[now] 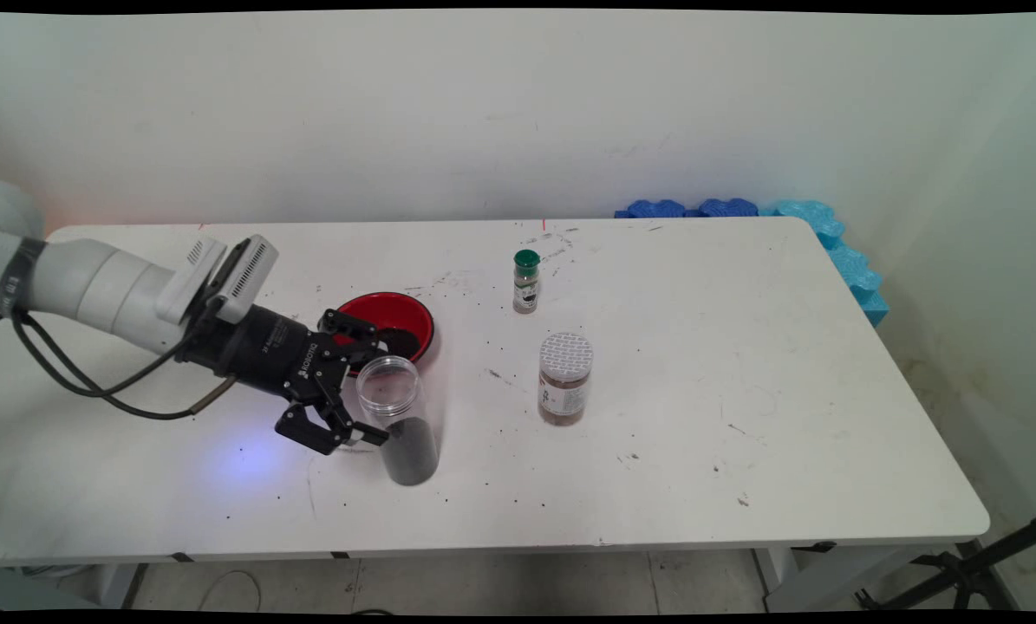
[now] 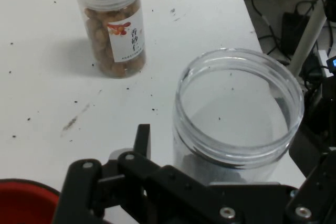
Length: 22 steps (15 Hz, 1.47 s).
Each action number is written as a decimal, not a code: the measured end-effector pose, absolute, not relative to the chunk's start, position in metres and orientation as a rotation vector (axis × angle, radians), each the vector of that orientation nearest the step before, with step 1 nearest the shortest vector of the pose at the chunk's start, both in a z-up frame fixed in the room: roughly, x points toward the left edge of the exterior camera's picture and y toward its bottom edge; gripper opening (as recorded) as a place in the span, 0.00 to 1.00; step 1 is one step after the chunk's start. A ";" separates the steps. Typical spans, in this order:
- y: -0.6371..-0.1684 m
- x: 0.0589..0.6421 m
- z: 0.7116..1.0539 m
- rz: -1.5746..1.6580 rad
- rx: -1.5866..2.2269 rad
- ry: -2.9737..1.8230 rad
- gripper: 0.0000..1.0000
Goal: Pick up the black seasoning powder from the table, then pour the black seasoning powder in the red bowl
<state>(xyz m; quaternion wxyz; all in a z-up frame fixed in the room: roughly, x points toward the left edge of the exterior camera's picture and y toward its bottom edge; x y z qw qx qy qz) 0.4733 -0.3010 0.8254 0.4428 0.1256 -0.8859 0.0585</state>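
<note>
A clear lidless jar (image 1: 394, 416) with dark grounds at its bottom stands upright on the white table (image 1: 700, 451). My gripper (image 1: 377, 387) comes in low from the left and stands open, one finger on each side of the jar near its rim. In the hand view the jar's open mouth (image 2: 239, 108) sits between the fingers, and a gap shows between the left finger (image 2: 142, 139) and the glass. A red bowl (image 1: 400, 319) with some dark grounds in it lies just behind the gripper; its rim (image 2: 23, 203) shows at the hand view's lower left.
A jar of brown nuts (image 1: 565, 379) (image 2: 110, 24) with a white patterned lid stands to the right of the clear jar. A small spice bottle with a green cap (image 1: 526, 281) stands farther back. Blue foam pieces (image 1: 830, 243) line the far right corner. Dark specks dot the table.
</note>
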 end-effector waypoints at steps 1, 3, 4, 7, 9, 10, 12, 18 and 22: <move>-0.301 0.472 0.824 0.145 0.310 -2.200 1.00; -0.302 0.470 0.822 0.144 0.309 -2.204 1.00; -0.303 0.469 0.822 0.140 0.308 -2.202 0.00; -0.303 0.467 0.823 0.125 0.299 -2.198 0.00; -0.302 0.469 0.826 0.116 0.297 -2.195 0.00; -0.302 0.471 0.829 0.109 0.295 -2.192 0.00; -0.302 0.477 0.835 0.097 0.293 -2.190 0.00; -0.303 0.499 0.869 0.053 0.307 -2.180 0.00; -0.305 0.512 0.896 0.022 0.327 -2.175 0.00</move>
